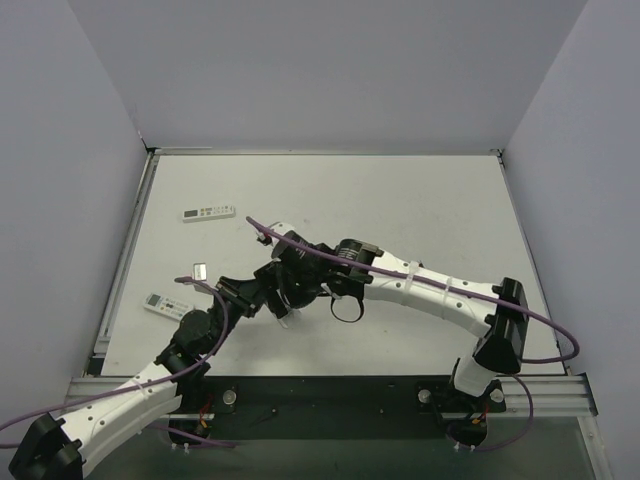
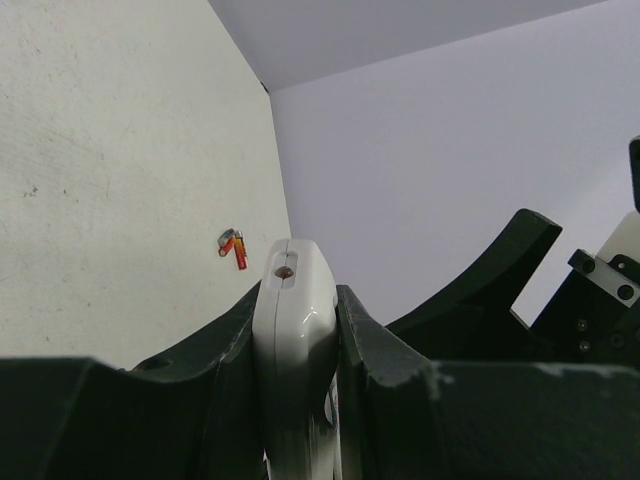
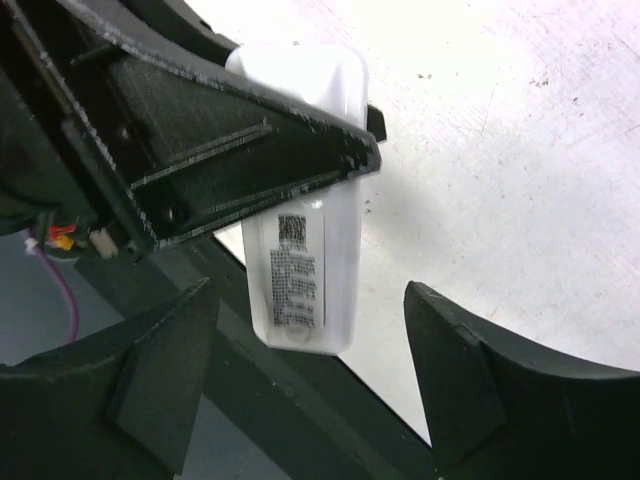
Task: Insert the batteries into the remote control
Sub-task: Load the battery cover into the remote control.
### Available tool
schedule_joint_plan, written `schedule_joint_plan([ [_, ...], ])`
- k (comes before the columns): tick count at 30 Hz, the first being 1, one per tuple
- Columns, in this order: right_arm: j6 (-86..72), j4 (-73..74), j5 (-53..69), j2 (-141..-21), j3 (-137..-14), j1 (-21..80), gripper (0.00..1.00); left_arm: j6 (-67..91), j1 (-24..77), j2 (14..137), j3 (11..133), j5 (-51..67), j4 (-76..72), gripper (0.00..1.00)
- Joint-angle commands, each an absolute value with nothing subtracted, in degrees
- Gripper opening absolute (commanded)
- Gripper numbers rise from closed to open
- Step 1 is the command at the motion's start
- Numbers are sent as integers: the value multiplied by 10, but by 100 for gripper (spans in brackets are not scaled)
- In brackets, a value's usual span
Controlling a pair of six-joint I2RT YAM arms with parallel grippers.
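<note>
remote control (image 2: 293, 330) stands clamped between the dark fingers (image 2: 225, 370) of the left gripper (image 2: 298, 292), its narrow white end poking up past the fingertips, with a small round recess on that end. the left pincer is closed tight on the remote's two broad faces. in the right wrist view the same white body hangs below one left finger, and a printed label (image 3: 295, 270) with a small code square shows on its face.

the right gripper (image 3: 308, 330) is spread wide. its two fingers (image 3: 160, 370) stand on either side of the remote's lower end, with a gap on each side and no contact.

from above, both arms meet over the near left part of the table (image 1: 400, 200), the right arm stretched across from its base.

the batteries (image 2: 233, 243) lie on the table beyond the left gripper as a small cluster with orange-red markings, touching one another and apart from the remote. i cannot tell how many there are.

two other white remotes rest on the table's left side, one far (image 1: 208, 212) and one near (image 1: 165, 306).
</note>
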State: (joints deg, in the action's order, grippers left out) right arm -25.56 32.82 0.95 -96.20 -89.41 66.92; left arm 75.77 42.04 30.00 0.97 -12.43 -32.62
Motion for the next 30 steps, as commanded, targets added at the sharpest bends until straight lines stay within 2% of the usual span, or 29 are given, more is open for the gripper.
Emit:
schedule_joint_plan([
  [1,-279,281,46,-880,-845,649,72,767,423,282,-27,-134,-354,0],
  [8,-354,89,226,-806,-696,590,73,782,423,265,-32,-134,-369,0],
  [17,-424,-68,333,-808,-611,554,70,795,423,251,-22,-130,-379,0],
  [26,-450,-116,378,-821,-584,545,55,808,423,247,-21,-133,-394,0],
  [30,-455,-129,390,-827,-574,543,45,809,423,247,-18,-134,-401,0],
])
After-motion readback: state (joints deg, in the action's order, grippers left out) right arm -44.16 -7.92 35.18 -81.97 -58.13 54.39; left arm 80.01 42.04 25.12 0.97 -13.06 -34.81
